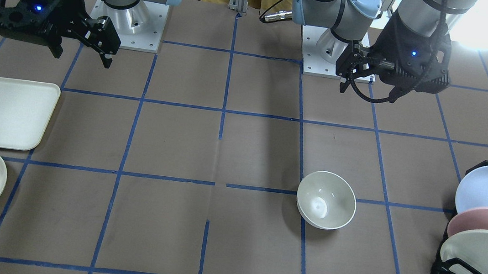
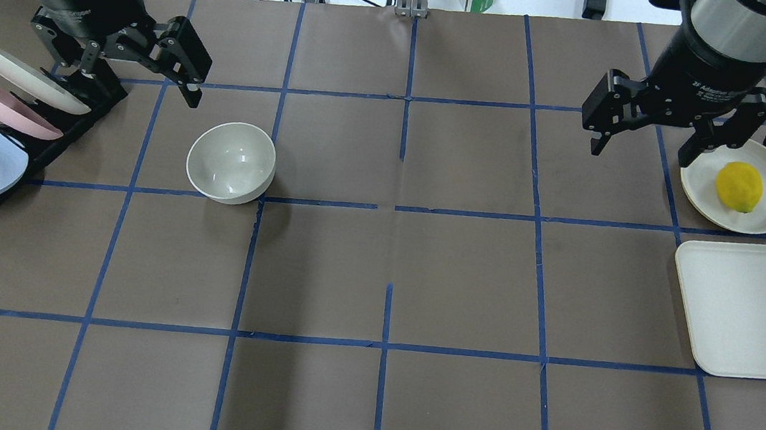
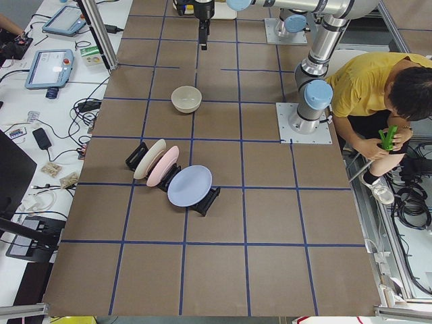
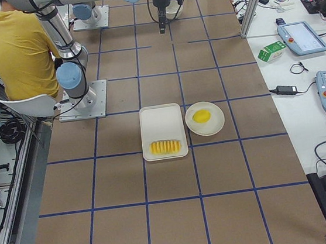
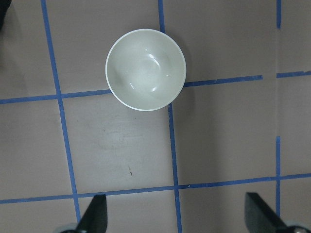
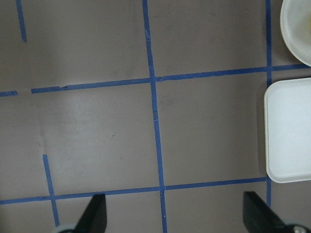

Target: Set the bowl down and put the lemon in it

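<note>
**A:** What should you worry about from here?

**B:** Mostly the lemon (image 2: 739, 186); it is oval and sits loose on a flat plate (image 2: 699, 190), so I judge it could roll if your gripper fingers close off-centre; come down too low and the fingers may strike the plate rim; the carry to the bowl (image 2: 231, 162) is long, and releasing high could make the lemon bounce out or nudge the bowl.

**A:** Where does everything stand?

**B:** The bowl stands upright and empty on the desk (image 2: 390, 281); the lemon lies well apart from the bowl, far toward the robot's right; your right gripper (image 2: 639, 154) hangs between the bowl and the lemon, much nearer the lemon, high above the desk, well short of the plate and touching nothing; its jaws are spread wide and empty.

**A:** And the other arm?

**B:** The left gripper (image 2: 138, 86) hovers near the bowl, high up on the robot's side, also wide and empty; it may crowd the bowl when you arrive.
</note>
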`<state>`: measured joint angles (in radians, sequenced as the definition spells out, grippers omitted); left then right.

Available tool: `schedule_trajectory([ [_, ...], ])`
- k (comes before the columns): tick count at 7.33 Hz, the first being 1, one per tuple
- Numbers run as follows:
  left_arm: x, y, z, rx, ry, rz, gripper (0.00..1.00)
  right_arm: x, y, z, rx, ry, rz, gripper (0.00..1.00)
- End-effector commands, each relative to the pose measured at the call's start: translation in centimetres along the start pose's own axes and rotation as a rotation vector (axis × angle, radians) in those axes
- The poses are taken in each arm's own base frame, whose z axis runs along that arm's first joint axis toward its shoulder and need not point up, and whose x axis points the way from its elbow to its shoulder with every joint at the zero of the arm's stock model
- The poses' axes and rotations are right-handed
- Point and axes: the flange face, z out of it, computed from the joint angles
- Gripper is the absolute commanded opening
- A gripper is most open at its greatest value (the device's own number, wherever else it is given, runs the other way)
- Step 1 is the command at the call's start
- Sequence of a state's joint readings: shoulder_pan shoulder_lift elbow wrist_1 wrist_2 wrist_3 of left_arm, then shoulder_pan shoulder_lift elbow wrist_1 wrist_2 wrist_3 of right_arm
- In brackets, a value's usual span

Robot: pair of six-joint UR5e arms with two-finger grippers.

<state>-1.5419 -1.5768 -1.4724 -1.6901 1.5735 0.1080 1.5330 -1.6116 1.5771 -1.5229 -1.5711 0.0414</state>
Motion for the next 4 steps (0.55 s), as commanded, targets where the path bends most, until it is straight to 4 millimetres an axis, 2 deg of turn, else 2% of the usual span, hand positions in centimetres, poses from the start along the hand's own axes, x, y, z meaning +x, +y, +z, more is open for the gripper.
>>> schedule_trajectory([
  [1,0.2,0.5,-0.4,0.009,0.002,0.002,1.00,0.0,0.0,0.0,0.001,0.000,-0.001,1.00],
  [2,0.2,0.5,-0.4,0.007,-0.004,0.004,1.00,0.0,-0.1,-0.2,0.007,0.001,-0.001,1.00],
  [3,0.3,1.3,-1.8,0.036,0.000,0.007,1.00,0.0,-0.3,-0.2,0.013,-0.001,-0.001,1.00],
  [4,-0.3,0.5,-1.8,0.037,0.008,-0.007,1.00,0.4,-0.9,0.5,0.002,0.013,-0.009,1.00],
])
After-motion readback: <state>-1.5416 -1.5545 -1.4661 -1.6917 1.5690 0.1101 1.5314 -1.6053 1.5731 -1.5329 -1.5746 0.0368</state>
